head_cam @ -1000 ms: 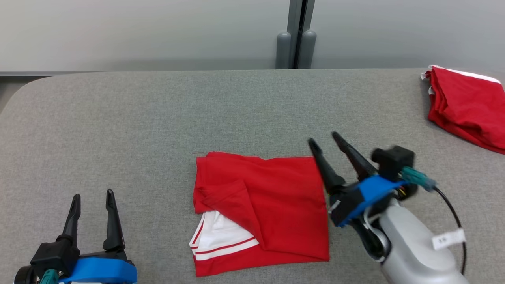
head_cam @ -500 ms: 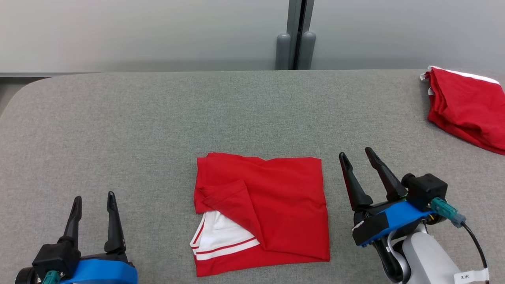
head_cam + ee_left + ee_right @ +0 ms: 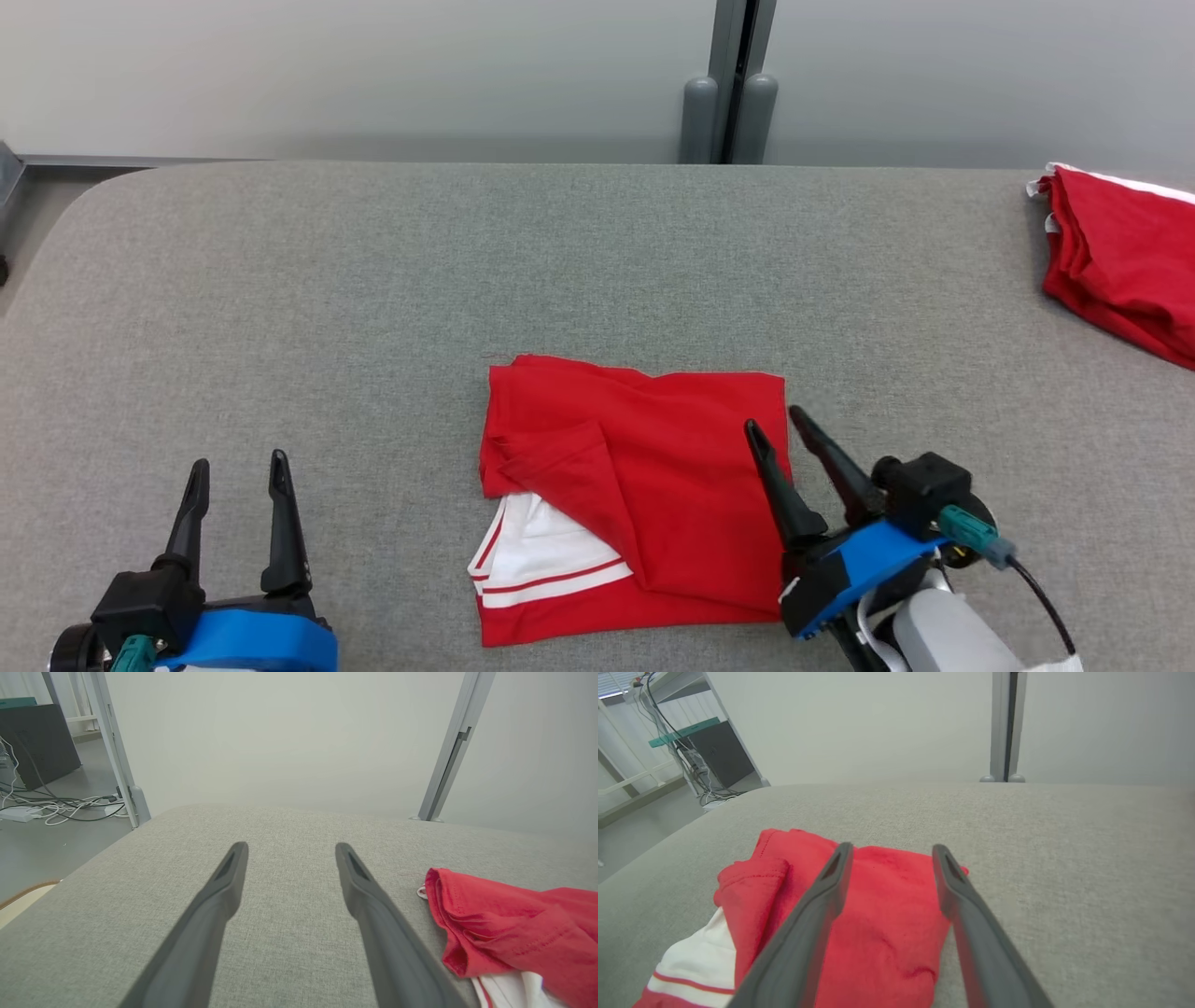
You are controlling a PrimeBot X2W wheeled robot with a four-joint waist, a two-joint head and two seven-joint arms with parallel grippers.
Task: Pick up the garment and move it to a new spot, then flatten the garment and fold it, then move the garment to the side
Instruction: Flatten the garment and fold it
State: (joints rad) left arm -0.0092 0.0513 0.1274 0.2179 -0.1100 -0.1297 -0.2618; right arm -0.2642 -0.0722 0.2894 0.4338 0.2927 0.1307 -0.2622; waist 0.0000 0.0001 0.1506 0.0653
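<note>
Two grippers were open, empty.
Over garment (image 3: 653, 467) 3 o'clock edge hung right gripper (image 3: 774, 419); left gripper (image 3: 238, 459) at 9 o'clock, apart.

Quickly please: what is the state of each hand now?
Left hand: open, holding nothing.
Right hand: open over the folded red garment's right edge, holding nothing.

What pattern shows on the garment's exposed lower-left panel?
White panel with thin red stripes, clearest in the head view.

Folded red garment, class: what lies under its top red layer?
A white panel with red stripes shows under the folded red garment's top layer at its near-left corner; deeper layers are covered.
</note>
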